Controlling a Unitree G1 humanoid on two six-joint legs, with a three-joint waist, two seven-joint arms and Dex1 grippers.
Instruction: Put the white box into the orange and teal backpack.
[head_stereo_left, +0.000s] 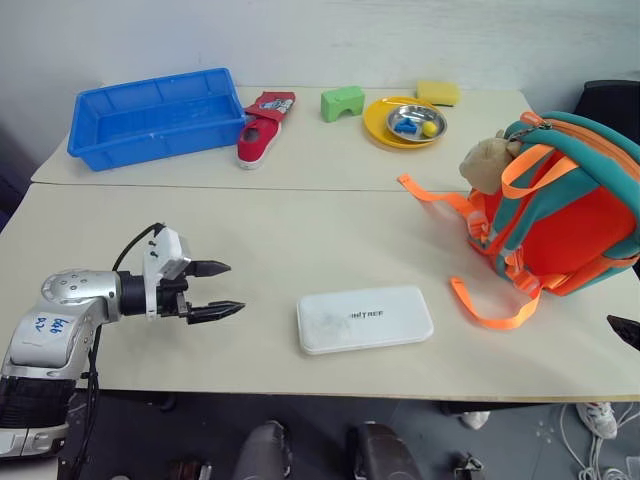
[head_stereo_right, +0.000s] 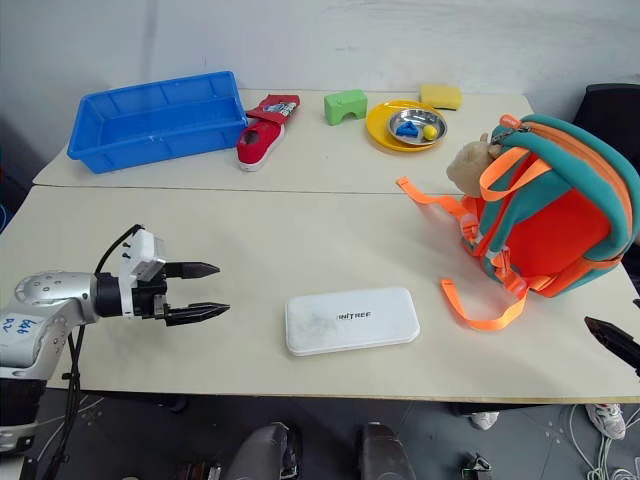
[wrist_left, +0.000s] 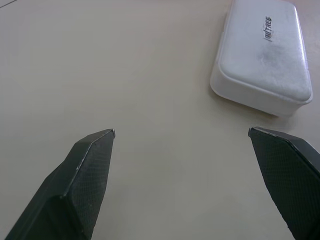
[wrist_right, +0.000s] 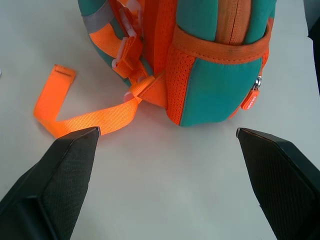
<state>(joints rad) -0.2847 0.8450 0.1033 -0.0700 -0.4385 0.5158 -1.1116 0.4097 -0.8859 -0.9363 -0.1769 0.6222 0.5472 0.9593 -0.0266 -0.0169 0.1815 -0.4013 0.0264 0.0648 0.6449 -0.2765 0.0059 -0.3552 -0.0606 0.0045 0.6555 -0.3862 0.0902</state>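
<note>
Over the near left of the table, the left end effector hangs with its two black fingers spread wide, grasping nothing and touching nothing; it points across toward the white box, which lies flat near the table's front edge, a clear gap away. The left wrist view brings that box close, showing grey lettering on its lid and a smudged patch on top, with bare tabletop between the fingers.

At the table's right side the orange and teal backpack lies with a beige plush toy at its top and orange straps trailing on the table. The right end effector is likewise released, fingers far apart and empty, aimed at the backpack's base; its wrist view shows a teal side pocket with orange mesh and a zip pull. From the head, just one dark fingertip shows at the right edge.

Along the back sit a blue tray, a red shoe, a green block, a yellow plate holding a metal bowl, and a yellow sponge.
</note>
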